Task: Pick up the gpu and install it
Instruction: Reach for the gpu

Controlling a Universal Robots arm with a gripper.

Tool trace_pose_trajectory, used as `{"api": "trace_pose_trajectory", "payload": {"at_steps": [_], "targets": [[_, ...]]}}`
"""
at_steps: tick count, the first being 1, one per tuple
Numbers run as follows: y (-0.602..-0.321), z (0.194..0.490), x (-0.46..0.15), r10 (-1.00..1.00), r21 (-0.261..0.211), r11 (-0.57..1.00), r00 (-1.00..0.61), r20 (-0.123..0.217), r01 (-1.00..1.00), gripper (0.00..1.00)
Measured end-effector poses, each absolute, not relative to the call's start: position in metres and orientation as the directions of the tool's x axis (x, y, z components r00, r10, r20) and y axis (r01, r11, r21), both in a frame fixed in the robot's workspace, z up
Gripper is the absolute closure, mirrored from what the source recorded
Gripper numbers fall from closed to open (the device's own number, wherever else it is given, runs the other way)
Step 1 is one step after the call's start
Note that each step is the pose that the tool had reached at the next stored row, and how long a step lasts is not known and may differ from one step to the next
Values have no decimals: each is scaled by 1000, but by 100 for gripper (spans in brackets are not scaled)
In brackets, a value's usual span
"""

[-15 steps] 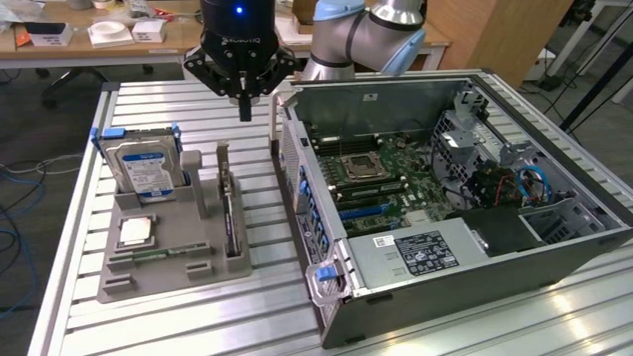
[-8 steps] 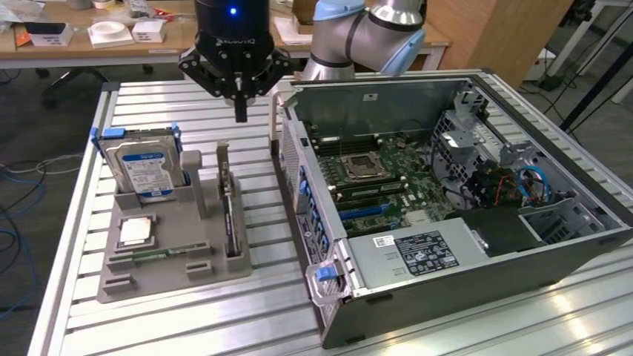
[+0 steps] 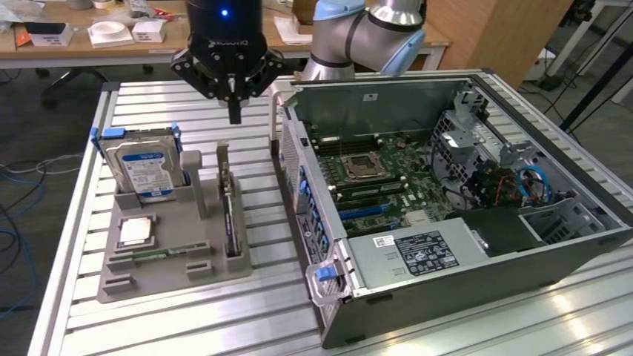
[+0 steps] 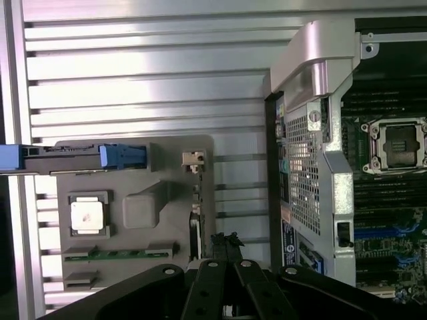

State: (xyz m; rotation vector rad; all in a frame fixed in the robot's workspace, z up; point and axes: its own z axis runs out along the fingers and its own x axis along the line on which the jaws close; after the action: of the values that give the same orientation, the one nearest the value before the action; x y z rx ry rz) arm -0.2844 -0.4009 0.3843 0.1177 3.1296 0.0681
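Note:
The gpu (image 3: 230, 202) stands on its edge in a slot of the grey holder (image 3: 188, 271) on the slatted table, its silver bracket end toward the back. My gripper (image 3: 234, 113) hangs above the table at the holder's right side, fingers shut together with nothing between them. Seen from the wrist, the gpu (image 4: 195, 212) is a thin dark edge with the bracket (image 4: 193, 159) at one end. The shut fingertips (image 4: 227, 241) hang well above the card, apart from it.
The holder also carries a hard drive (image 3: 147, 169) with blue rails, a processor chip (image 3: 136, 231) and a memory stick (image 3: 158, 254). An open computer case (image 3: 327, 289) lies at the exterior view's right, motherboard (image 3: 396, 174) exposed. A desk stands behind the table.

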Motion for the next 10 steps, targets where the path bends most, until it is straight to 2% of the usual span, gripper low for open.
{"api": "trace_pose_trajectory", "payload": {"at_steps": [10], "targets": [[-406,383,-288,75,44,996,-997,-6,75,89]]}}
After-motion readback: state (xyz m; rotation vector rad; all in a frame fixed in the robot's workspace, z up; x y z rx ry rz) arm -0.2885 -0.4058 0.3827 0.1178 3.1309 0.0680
